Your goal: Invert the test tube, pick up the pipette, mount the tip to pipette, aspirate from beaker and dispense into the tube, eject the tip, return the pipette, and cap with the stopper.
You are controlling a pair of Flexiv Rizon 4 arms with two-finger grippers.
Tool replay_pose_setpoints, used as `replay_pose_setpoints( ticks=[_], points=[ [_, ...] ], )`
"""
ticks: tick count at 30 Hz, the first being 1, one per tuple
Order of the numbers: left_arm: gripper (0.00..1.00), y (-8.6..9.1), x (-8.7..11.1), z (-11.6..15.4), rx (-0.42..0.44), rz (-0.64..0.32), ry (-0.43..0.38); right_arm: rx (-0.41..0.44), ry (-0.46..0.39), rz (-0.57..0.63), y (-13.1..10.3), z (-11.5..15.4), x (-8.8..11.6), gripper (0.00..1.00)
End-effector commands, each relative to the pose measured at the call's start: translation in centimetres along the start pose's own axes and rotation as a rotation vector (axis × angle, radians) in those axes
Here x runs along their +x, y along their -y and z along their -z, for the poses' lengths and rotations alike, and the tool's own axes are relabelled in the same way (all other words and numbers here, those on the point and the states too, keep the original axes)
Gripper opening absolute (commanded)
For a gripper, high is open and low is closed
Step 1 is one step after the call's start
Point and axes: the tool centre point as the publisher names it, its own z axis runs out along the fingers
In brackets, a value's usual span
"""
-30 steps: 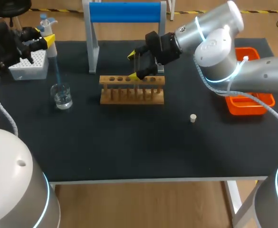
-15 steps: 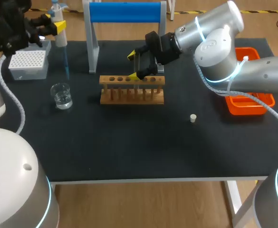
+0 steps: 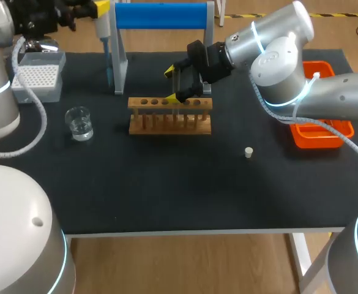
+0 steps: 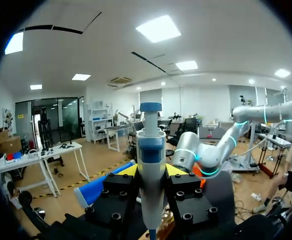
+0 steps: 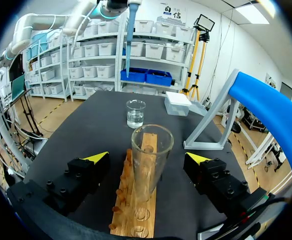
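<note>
High at the table's back left, my left gripper (image 3: 98, 8) is shut on the white-and-blue pipette (image 3: 104, 29), which hangs tip down beside the blue stand (image 3: 160, 15). In the left wrist view the pipette (image 4: 150, 165) stands upright, clamped between both fingers. My right gripper (image 3: 177, 84) is open over the wooden tube rack (image 3: 169, 114). The clear test tube (image 5: 150, 155) stands mouth up in the rack (image 5: 136, 210), between the right gripper's fingers without touching them. The beaker (image 3: 79, 122) holds some water. The small stopper (image 3: 248, 152) lies on the mat.
A white tip box (image 3: 38, 76) sits at the back left, behind the beaker. An orange tray (image 3: 325, 138) lies at the right edge under my right arm. The stand's grey leg (image 3: 119, 67) rises just left of the rack.
My left arm has lifted the pipette from near the tip box and beaker and carried it up and right, toward the blue stand. The right arm has not moved.
</note>
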Motion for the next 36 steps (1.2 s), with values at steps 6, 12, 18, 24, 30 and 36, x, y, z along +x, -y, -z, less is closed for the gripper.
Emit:
replay_pose_setpoints(
  ticks=[6,12,18,24,30,36],
  points=[
    [0.0,2.6,1.0,-3.9,0.028,-0.003,-0.051,0.002,-0.002,0.0,0.0,0.1,0.0,1.0],
    [0.0,3.1,1.7,-6.1,0.052,0.01,-0.079,0.002,-0.002,0.0,0.0,0.1,0.0,1.0],
    [0.0,3.8,2.3,-8.1,0.062,0.014,-0.111,0.002,-0.002,0.0,0.0,0.1,0.0,1.0],
    [0.0,4.2,2.8,-9.9,0.063,0.007,-0.14,0.002,-0.002,0.0,0.0,0.1,0.0,1.0],
    [0.0,4.5,3.1,-11.0,0.062,0.006,-0.159,0.002,-0.002,0.0,0.0,0.1,0.0,1.0],
    [0.0,4.9,3.7,-12.2,0.065,0.0,-0.184,0.002,-0.002,0.0,0.0,0.1,0.0,1.0]
  ],
)
